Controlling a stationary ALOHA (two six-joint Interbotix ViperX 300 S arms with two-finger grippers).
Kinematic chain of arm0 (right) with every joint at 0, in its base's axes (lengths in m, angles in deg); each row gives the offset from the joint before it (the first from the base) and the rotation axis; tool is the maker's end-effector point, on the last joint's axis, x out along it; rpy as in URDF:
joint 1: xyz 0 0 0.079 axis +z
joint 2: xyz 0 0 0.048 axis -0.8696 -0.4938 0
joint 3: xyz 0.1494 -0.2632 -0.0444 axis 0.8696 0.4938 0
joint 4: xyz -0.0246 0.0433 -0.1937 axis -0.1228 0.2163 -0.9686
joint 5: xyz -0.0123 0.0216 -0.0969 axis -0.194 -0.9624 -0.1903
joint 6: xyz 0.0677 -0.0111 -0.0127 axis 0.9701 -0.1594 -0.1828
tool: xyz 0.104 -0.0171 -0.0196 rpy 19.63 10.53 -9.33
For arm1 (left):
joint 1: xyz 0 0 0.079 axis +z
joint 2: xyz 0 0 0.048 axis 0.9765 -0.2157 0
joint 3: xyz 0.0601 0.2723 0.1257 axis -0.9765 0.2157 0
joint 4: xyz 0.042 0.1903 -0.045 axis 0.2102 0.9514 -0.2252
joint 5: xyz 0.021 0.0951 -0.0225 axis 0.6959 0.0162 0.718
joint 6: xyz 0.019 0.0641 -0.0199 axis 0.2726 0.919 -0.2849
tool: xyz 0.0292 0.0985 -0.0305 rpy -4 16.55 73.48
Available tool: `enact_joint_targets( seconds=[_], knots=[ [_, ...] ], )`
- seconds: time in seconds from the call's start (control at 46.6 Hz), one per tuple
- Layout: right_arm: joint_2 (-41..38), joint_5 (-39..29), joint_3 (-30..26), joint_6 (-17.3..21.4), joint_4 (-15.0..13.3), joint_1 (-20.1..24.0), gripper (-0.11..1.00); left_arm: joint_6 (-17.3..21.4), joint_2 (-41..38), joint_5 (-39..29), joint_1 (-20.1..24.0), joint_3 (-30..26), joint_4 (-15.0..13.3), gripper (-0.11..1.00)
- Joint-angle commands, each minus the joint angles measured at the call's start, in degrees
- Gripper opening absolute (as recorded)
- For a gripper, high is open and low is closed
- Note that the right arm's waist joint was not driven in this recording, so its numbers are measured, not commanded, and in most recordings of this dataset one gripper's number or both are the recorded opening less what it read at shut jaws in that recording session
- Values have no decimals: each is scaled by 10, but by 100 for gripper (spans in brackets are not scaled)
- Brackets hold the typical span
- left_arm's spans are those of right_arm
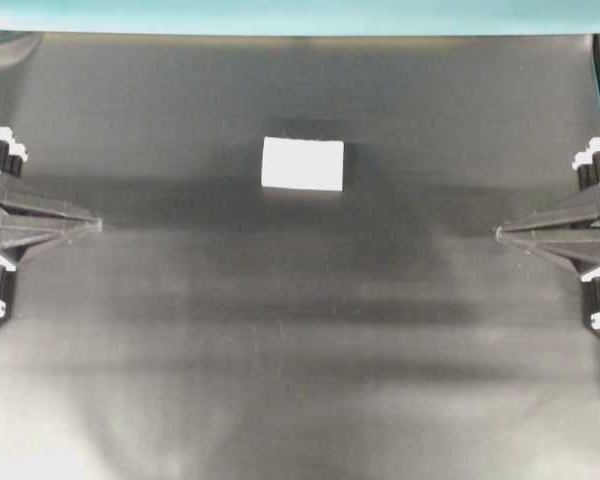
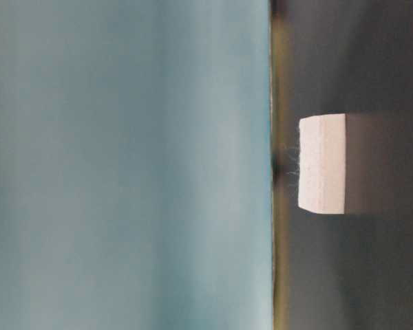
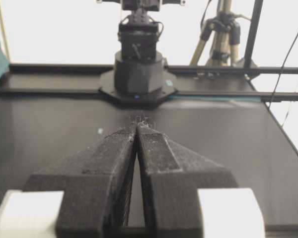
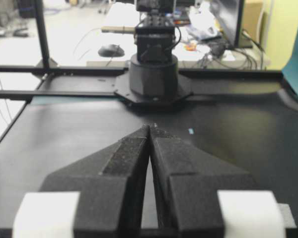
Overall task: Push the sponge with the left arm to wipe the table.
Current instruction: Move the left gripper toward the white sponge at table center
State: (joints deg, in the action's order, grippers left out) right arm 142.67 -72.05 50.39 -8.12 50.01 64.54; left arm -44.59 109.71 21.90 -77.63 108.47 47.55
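Sponge wipe, starting stock. Left gripper point(image 1: 98, 224): one, jaws pressed together to a point, holding nothing, parked at the left edge of the table point(image 1: 300, 380) and aimed toward the middle. Sponge point(image 1: 302, 164): one, white, thick block, lying flat; it sits ahead of the left gripper's tip and off to the far side, toward the teal strip point(image 1: 300, 15), well apart from it. Long axis runs left to right in the overhead view. Roughly midway between both arms; neither is clearly nearer. Right gripper point(image 1: 498, 233): one, likewise closed tight and empty, at the right edge. Judged need: the left tip must swing farward to meet the sponge's short end.
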Motion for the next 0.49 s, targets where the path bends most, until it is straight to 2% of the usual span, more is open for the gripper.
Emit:
enact_joint_targets(
  seconds=[0.0,0.043,0.193,0.214,0.236,0.386,0.472],
  knots=[
    [-4,4,-4,-3,0,0,3,-10,-28,1,1,7,24,5],
    [-3,3,4,-7,0,0,6,-12,-42,-1,0,9,25,7],
    [1,-15,16,-2,2,0,48,-31,-105,17,2,-3,25,50],
    [2,-17,17,-2,3,0,52,-36,-120,25,2,-9,25,53],
    [2,-18,18,-2,3,0,51,-40,-129,33,3,-12,25,52],
    [7,-25,24,-2,3,0,15,-62,-215,65,21,-52,25,16],
    [10,-31,28,-2,3,0,2,-70,-276,66,42,-85,24,3]
  ],
)
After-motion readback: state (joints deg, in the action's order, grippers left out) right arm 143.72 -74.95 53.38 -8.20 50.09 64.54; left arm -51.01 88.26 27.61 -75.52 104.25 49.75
